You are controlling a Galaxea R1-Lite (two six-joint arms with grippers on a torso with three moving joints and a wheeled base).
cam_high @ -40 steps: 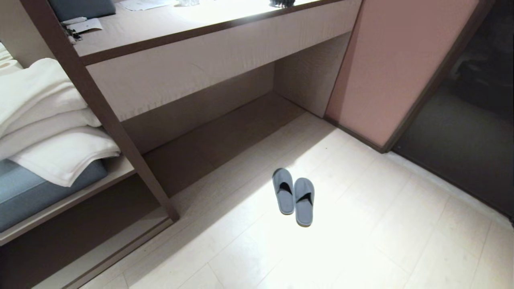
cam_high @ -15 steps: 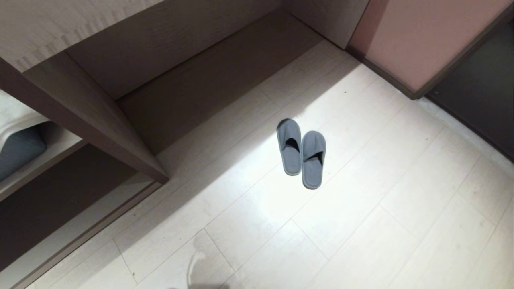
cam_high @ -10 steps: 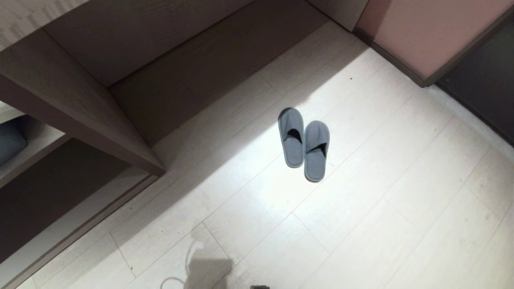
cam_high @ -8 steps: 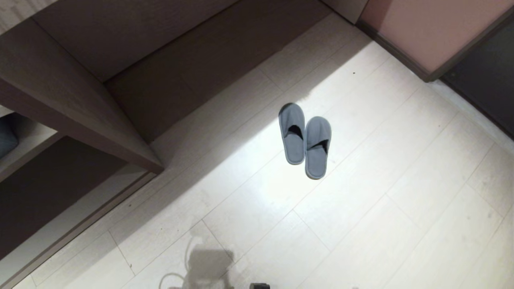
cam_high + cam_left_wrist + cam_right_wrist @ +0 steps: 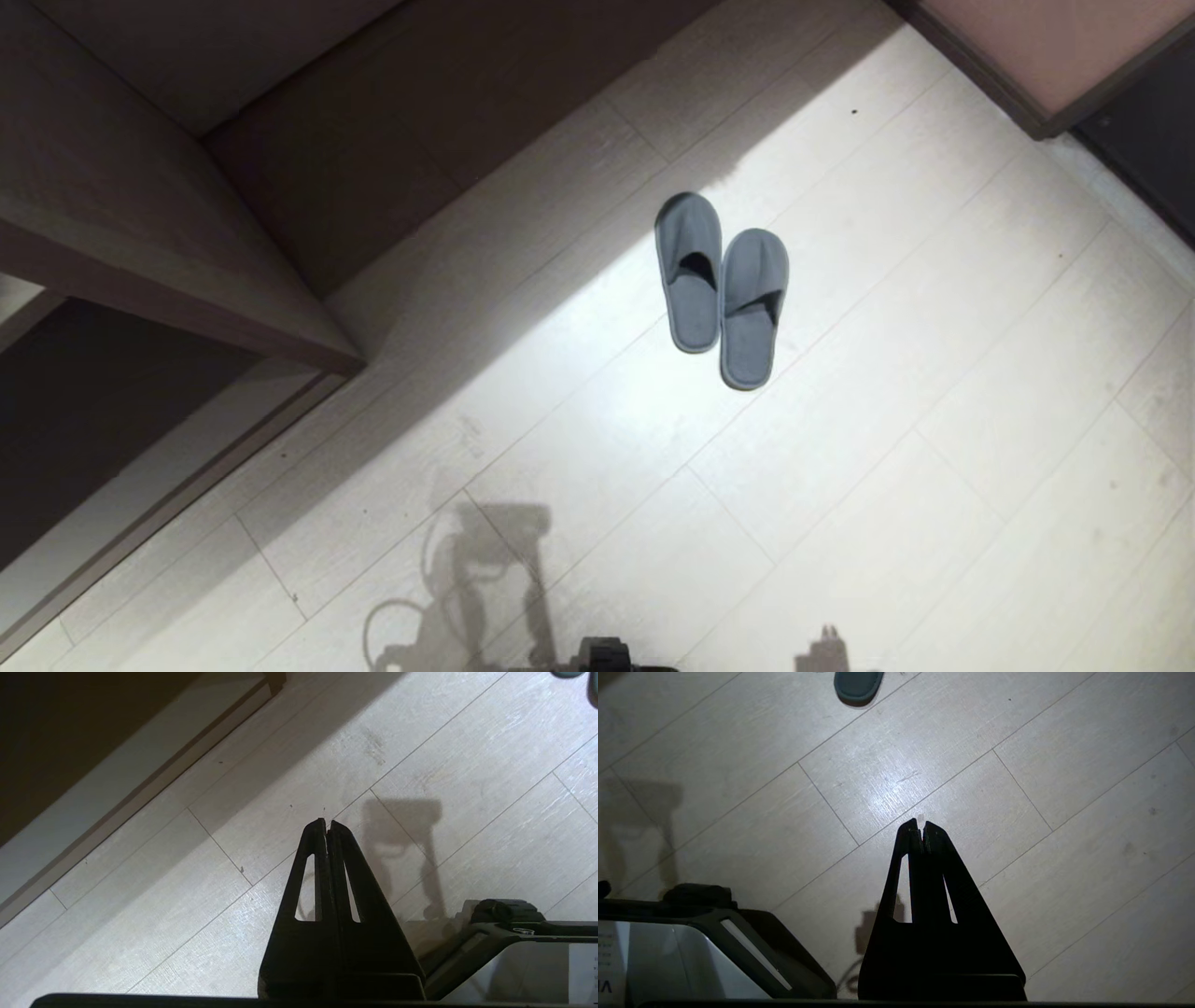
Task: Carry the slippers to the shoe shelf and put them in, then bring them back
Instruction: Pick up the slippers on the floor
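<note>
The slippers (image 5: 721, 289) are a grey-blue pair lying side by side on the pale floor, toes toward the furniture, in a bright patch of light. One slipper's heel (image 5: 857, 685) shows at the edge of the right wrist view. The shoe shelf (image 5: 140, 495) is the low dark cubby at the left with a pale bottom board, beside an upright divider (image 5: 177, 252). My left gripper (image 5: 326, 823) hangs shut and empty over bare floor near the shelf's board (image 5: 93, 807). My right gripper (image 5: 921, 826) is shut and empty over the floor, well short of the slippers.
A dark recess under the desk (image 5: 448, 121) lies behind the slippers. A pink wall panel (image 5: 1055, 47) and a dark doorway (image 5: 1158, 159) stand at the right. My base (image 5: 607, 653) shows at the bottom edge, and its shadow falls on the floorboards.
The whole head view has tipped downward, so desktop and towels slid up out of view. The slippers have not moved on the floor. My shadow and base have entered at the bottom.
</note>
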